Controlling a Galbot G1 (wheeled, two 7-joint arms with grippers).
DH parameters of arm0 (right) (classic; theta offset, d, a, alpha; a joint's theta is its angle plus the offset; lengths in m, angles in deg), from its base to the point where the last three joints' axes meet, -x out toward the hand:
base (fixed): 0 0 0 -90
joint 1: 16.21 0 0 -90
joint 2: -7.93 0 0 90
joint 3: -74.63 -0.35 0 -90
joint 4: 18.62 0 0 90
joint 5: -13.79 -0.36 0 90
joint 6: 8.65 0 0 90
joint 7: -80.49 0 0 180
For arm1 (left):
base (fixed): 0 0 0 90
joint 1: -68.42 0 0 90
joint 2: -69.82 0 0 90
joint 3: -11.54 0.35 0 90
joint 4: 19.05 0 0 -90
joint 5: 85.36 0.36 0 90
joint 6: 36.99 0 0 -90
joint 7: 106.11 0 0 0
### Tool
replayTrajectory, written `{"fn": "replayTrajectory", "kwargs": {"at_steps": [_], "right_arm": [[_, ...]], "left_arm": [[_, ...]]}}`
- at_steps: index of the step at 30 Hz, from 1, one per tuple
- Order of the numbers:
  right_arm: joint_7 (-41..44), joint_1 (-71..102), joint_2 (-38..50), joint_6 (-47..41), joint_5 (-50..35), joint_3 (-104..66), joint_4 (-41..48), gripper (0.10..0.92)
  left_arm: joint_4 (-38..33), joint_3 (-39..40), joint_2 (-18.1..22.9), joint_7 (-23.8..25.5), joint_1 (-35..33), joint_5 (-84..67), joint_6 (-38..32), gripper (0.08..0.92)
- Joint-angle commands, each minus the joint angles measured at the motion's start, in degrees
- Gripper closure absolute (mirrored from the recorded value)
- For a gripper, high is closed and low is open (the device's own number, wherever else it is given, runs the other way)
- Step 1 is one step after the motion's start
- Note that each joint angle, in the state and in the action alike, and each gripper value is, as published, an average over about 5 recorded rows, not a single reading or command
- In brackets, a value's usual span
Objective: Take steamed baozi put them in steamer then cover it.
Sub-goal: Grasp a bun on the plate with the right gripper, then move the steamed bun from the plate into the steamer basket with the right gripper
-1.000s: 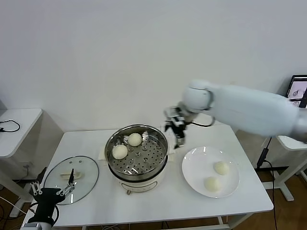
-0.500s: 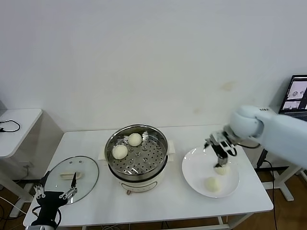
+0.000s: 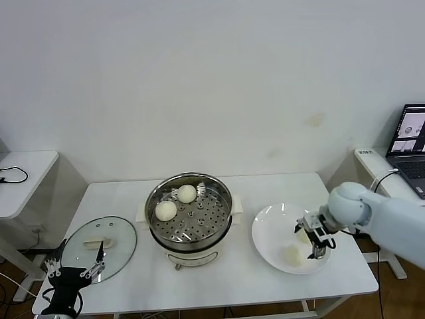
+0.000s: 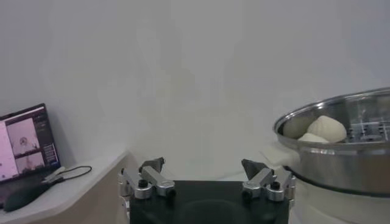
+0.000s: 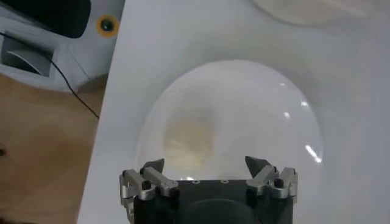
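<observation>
The steel steamer [image 3: 190, 221] stands mid-table with two steamed baozi [image 3: 186, 193] [image 3: 165, 210] on its perforated floor. Two more baozi lie on the white plate [image 3: 269, 229] to its right: one [image 3: 290, 255] in the open, one [image 3: 303, 234] partly hidden by my right gripper [image 3: 315, 242]. That gripper hangs low over the plate's right side, open and empty. In the right wrist view, a baozi [image 5: 187, 139] lies on the plate [image 5: 256, 109] just ahead of the open gripper [image 5: 204, 164]. My left gripper [image 3: 72, 272] is open and parked off the table's front left corner.
The glass lid [image 3: 99, 240] lies flat on the table left of the steamer. In the left wrist view, the steamer [image 4: 341, 158] with a baozi [image 4: 326, 128] shows beyond the open left gripper [image 4: 204, 165]. A laptop [image 3: 413, 133] sits on a side table at the far right.
My right arm has swung from beside the steamer's right rim over to the plate and come down low over the baozi there. The left gripper has barely shifted.
</observation>
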Motion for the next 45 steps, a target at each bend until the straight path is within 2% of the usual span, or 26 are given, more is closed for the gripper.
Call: {"fn": "replayTrajectory", "kwargs": {"at_steps": [1,17,30,39,45], "right_arm": [[-0.5,8.5,-1.1,-0.3,2.4,-4.4,2.3,0.203],[-2.1,10.6,-5.8,-0.6,3.4,-6.5,8.3,0.208],[-1.3,9.8,-7.5,-1.1,2.9,-6.3,8.8,0.382],[-0.1,6.2,-6.7,-1.2,1.7,-5.4,8.2,0.434],[1.6,-1.2,-5.2,-1.2,-0.9,-4.0,6.6,0.440]], "left_arm": [[0.4,-0.2,0.1,0.0,0.0,0.0,-0.1,0.177],[1.1,-0.6,-0.2,0.0,0.6,-0.3,0.0,0.177],[1.1,-0.7,-0.1,-0.1,0.7,-0.4,0.0,0.177],[1.0,-0.6,-0.1,-0.1,0.8,-0.5,-0.1,0.177],[0.8,-0.6,-0.4,-0.1,0.9,-0.7,-0.1,0.177]]}}
